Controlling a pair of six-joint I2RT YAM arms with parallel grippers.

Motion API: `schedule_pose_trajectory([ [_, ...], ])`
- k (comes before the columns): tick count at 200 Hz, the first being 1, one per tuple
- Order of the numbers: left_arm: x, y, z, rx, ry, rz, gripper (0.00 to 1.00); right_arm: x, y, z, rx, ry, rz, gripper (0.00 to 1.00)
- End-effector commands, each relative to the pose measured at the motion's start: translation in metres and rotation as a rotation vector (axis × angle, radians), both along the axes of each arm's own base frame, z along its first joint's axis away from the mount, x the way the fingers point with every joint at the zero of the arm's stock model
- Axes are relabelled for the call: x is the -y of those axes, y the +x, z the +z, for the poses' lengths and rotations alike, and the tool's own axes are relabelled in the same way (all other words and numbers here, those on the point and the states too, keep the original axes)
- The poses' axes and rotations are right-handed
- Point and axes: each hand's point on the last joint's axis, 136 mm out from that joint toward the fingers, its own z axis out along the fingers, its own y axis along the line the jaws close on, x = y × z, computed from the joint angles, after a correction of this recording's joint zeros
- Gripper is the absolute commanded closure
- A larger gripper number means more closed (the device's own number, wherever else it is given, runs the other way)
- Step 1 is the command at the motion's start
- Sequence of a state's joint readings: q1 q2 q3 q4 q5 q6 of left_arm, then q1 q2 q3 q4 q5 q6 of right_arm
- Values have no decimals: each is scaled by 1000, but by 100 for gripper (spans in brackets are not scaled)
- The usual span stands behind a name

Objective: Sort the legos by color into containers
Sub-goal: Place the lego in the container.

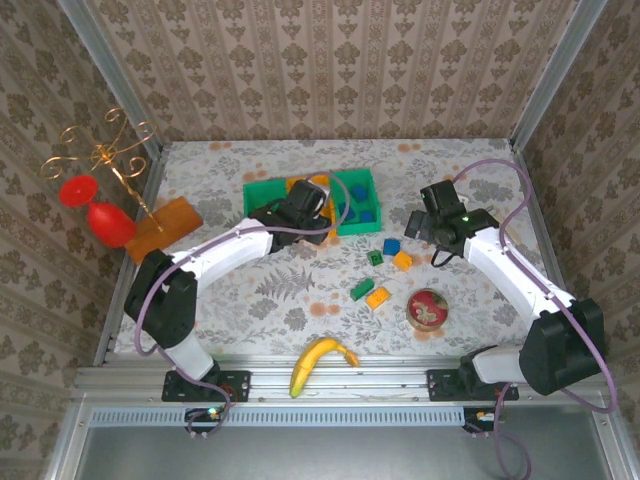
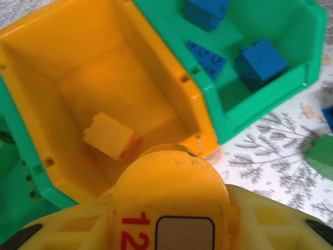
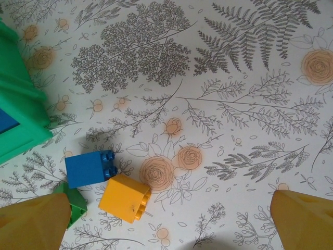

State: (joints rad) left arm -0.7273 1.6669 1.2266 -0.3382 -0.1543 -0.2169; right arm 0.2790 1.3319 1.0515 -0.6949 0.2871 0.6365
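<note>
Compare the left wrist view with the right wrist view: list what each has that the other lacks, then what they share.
Left wrist: the orange bin seen from above with one orange-yellow block inside, three blue blocks in the green bin beside it, and an orange-yellow piece gripped in the left tool.
Right wrist: a loose orange-yellow block lying ahead of the open right tool.
Both: the green bin, the patterned tablecloth, and a loose blue block with a loose green block beside it.
</note>
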Motion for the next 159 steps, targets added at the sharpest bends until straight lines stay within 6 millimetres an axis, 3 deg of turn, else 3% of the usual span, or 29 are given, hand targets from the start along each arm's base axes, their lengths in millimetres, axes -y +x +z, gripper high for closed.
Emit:
schedule_pose_trajectory([
  [1, -8, 15, -5, -21, -1, 52, 56, -2, 2, 4, 20, 32, -6, 0],
  [62, -21, 44, -20, -39, 17, 105, 56, -7, 1, 3, 23, 53, 14, 0],
  [125, -8, 61, -13, -25, -12, 83, 55, -6, -2, 5, 33, 58, 13, 0],
  [159, -5, 74, -19, -35, -15, 82, 54, -9, 0, 10, 47, 70, 22, 0],
])
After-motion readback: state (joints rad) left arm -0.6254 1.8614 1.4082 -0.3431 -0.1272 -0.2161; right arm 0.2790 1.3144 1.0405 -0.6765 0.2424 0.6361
